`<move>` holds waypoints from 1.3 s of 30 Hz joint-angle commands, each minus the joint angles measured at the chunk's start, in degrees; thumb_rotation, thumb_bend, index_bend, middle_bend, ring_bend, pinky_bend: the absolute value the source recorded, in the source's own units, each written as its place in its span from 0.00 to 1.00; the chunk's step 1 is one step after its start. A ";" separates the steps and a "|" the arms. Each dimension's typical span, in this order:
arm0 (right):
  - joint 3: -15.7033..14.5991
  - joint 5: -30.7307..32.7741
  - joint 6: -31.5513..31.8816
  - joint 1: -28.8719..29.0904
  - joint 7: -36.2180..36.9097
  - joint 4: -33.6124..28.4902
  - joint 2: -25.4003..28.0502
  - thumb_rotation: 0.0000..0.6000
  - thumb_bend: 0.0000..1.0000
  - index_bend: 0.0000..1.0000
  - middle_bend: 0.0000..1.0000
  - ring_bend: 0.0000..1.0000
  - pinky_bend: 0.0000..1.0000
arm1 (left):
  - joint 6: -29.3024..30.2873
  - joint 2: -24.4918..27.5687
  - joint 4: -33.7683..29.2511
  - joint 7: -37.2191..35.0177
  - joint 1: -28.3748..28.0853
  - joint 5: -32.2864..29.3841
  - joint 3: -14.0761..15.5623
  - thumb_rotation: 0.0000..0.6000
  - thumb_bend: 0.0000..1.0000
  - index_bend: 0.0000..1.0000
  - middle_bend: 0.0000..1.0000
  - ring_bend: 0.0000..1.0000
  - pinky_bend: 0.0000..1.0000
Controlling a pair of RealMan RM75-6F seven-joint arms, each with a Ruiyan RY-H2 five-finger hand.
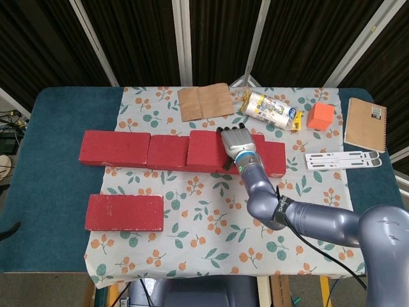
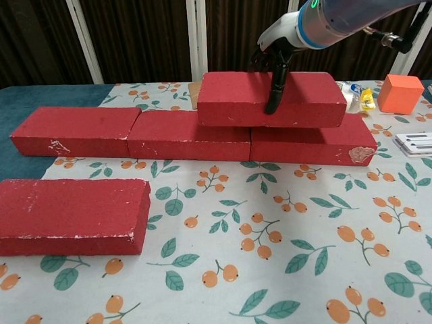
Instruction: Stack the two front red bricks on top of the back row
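Note:
Three red bricks form the back row: left (image 1: 115,148), middle (image 1: 165,153) and right (image 1: 276,161). My right hand (image 1: 238,144) grips a fourth red brick (image 1: 206,149) from above, thumb over its front face, fingers over its back. In the chest view this brick (image 2: 236,100) sits level over the seam between the middle brick (image 2: 189,138) and the right brick (image 2: 314,145); whether it rests on them I cannot tell. My right hand (image 2: 278,42) wraps its top edge. Another red brick (image 1: 124,212) lies alone at the front left. My left hand's fingertips show at the left edge of the head view.
Behind the row lie a brown paper bag (image 1: 204,101), a wrapped roll (image 1: 271,110), an orange cube (image 1: 320,116) and a notebook (image 1: 365,124). A white strip (image 1: 345,160) lies to the right of the row. The floral cloth (image 1: 217,236) covers the table's middle.

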 commanded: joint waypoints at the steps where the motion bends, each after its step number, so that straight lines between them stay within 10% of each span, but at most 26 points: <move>1: -0.87 0.05 -2.53 0.35 0.59 3.82 -2.28 1.00 0.20 0.23 0.31 0.28 0.00 | 0.10 -0.11 -0.10 0.42 0.02 -0.24 -0.07 1.00 0.16 0.22 0.05 0.00 0.06; 39: -6.33 -1.25 -9.10 3.37 4.30 17.91 -10.55 1.00 0.20 0.23 0.31 0.28 0.00 | 0.54 -0.75 -0.15 3.14 -0.06 -1.69 -0.43 1.00 0.16 0.23 0.05 0.00 0.06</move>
